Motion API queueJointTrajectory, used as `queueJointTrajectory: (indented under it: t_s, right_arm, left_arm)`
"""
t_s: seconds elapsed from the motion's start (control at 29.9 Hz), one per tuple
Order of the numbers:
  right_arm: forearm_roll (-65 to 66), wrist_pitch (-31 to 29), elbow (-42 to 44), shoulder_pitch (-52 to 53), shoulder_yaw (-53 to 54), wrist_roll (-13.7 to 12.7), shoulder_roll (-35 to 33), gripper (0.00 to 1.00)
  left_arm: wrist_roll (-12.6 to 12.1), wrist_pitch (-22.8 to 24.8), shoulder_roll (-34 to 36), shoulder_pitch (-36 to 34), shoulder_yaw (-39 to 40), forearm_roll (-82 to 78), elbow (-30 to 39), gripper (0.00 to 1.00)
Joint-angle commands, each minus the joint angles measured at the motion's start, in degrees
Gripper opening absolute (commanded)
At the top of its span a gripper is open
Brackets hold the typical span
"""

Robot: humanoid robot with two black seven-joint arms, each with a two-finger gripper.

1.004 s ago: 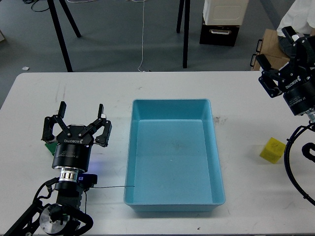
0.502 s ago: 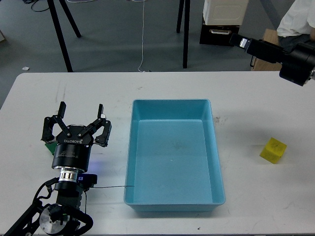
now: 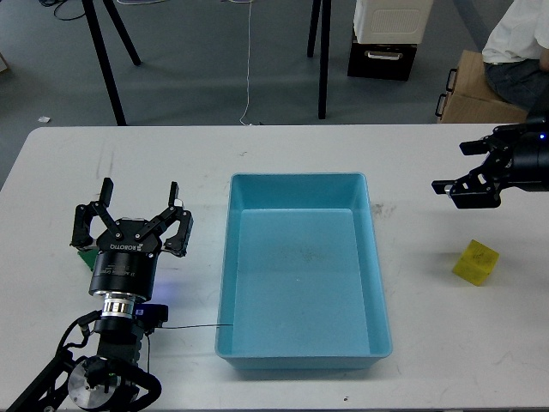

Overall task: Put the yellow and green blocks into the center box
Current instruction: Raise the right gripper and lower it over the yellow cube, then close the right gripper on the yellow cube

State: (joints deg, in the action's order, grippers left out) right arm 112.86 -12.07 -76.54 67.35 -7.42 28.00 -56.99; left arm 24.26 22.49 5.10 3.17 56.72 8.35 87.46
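A yellow block (image 3: 476, 261) lies on the white table right of the blue box (image 3: 302, 268), which is empty. A green block (image 3: 86, 257) peeks out at the left, mostly hidden behind my left gripper. My left gripper (image 3: 136, 196) is open, fingers pointing level toward the far edge, just right of and above the green block. My right gripper (image 3: 448, 167) comes in from the right edge, pointing left, open and empty, above and left of the yellow block.
The white table (image 3: 429, 343) ends at the far edge near the top. Beyond it stand black tripod legs (image 3: 107, 60), a black case (image 3: 382, 58), a cardboard box (image 3: 472, 90) and a seated person (image 3: 515, 43).
My right arm swung from high at the right edge down to a pose slanting down and left over the table. The left arm and both blocks have stayed put.
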Motion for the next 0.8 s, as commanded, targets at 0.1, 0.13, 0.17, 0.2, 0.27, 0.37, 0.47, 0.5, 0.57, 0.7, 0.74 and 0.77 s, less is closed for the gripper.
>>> queueJointTrajectory:
  t_s: [0.1, 0.13, 0.17, 0.2, 0.27, 0.37, 0.47, 0.5, 0.57, 0.7, 0.74, 0.77]
  right_arm:
    - [0.70, -0.05, 0.86, -2.40, -3.04, 0.00, 0.13, 0.96]
    - [0.70, 0.03, 1.30, -3.10, -3.04, 0.00, 0.13, 0.96]
    - [0.78, 0.03, 1.83, -3.63, -2.96, 0.00, 0.21, 0.96]
    - [0.70, 0.03, 2.35, -3.98, -2.95, 0.00, 0.39, 0.96]
    - [0.78, 0.03, 3.23, -4.51, -3.04, 0.00, 0.83, 0.96]
    - [0.79, 0.03, 4.64, -5.04, -3.04, 0.00, 1.70, 0.96]
    - [0.87, -0.05, 5.87, -5.30, -3.04, 0.00, 2.50, 0.96]
    - [0.87, 0.03, 6.48, -5.48, -3.04, 0.00, 2.85, 0.96]
    - [0.79, 0.03, 7.45, -5.92, -3.04, 0.00, 3.72, 0.96]
    - [0.79, 0.03, 8.69, -6.71, -3.04, 0.00, 4.96, 0.96]
    - [0.79, 0.03, 9.12, -7.14, -2.96, 0.00, 5.22, 0.96]
    - [0.79, 0.03, 9.48, -7.32, -2.95, 0.00, 5.57, 0.96]
  left_arm:
    - [0.00, 0.01, 0.00, 0.00, -0.12, 0.00, -0.01, 1.00]
    - [0.00, -0.08, -0.09, 0.00, -0.12, 0.00, -0.01, 1.00]
    - [0.00, 0.01, -0.09, 0.00, -0.12, 0.00, -0.01, 1.00]
    - [0.00, 0.01, 0.00, 0.00, -0.12, 0.00, -0.01, 1.00]
    - [0.00, 0.01, -0.09, 0.00, -0.12, 0.00, -0.01, 1.00]
    - [0.00, 0.01, -0.09, 0.00, -0.12, 0.00, -0.01, 1.00]
    - [0.00, 0.01, -0.09, 0.00, -0.12, 0.00, -0.27, 1.00]
    - [0.00, 0.01, -0.09, 0.00, -0.12, 0.00, -0.45, 1.00]
    - [0.00, 0.01, -0.09, 0.00, -0.12, 0.00, -0.63, 1.00]
    - [0.00, 0.01, -0.09, 0.00, -0.12, 0.00, -0.63, 1.00]
    - [0.00, 0.01, -0.09, 0.00, -0.12, 0.09, -0.63, 1.00]
    - [0.00, -0.08, -0.09, 0.00, -0.12, 0.09, -0.63, 1.00]
